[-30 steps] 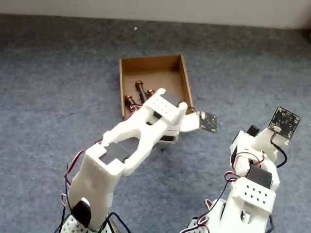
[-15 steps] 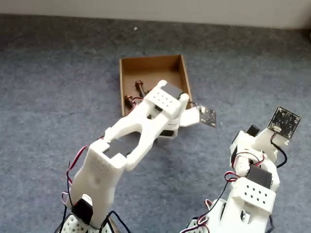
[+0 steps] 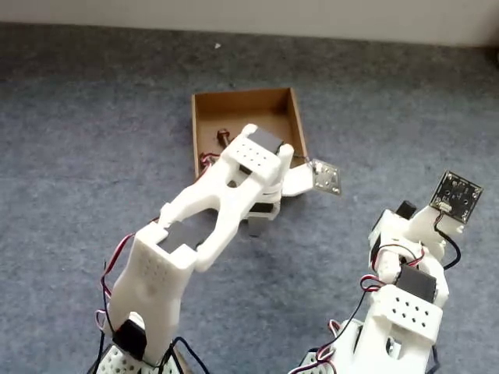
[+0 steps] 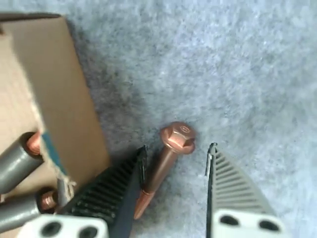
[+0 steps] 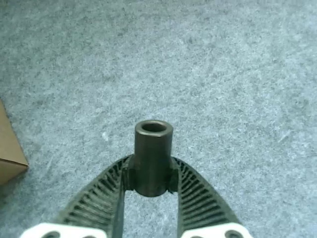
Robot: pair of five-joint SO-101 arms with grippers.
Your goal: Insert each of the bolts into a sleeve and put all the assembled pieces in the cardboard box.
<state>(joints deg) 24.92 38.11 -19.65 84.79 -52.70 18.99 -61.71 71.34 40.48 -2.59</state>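
Note:
A bare copper bolt (image 4: pixel 167 159) lies on the grey carpet just outside the cardboard box (image 4: pixel 59 94). My left gripper (image 4: pixel 177 148) is open, one finger on each side of the bolt's shank. Inside the box lie assembled pieces: grey sleeves with copper bolt ends (image 4: pixel 19 162). From above, the left arm (image 3: pixel 234 195) stretches over the near edge of the box (image 3: pixel 245 96), where assembled pieces (image 3: pixel 222 140) show. My right gripper (image 5: pixel 151 171) is shut on a dark sleeve (image 5: pixel 152 153), held upright with its bore facing the camera.
Grey carpet (image 3: pixel 93 156) covers the whole table. The right arm (image 3: pixel 405 288) stands at the near right, apart from the box. A corner of the box (image 5: pixel 10 153) shows at the edge of the right wrist view.
The left arm's wrist has shifted slightly away and to the left, toward the box's near edge. The right arm has not moved.

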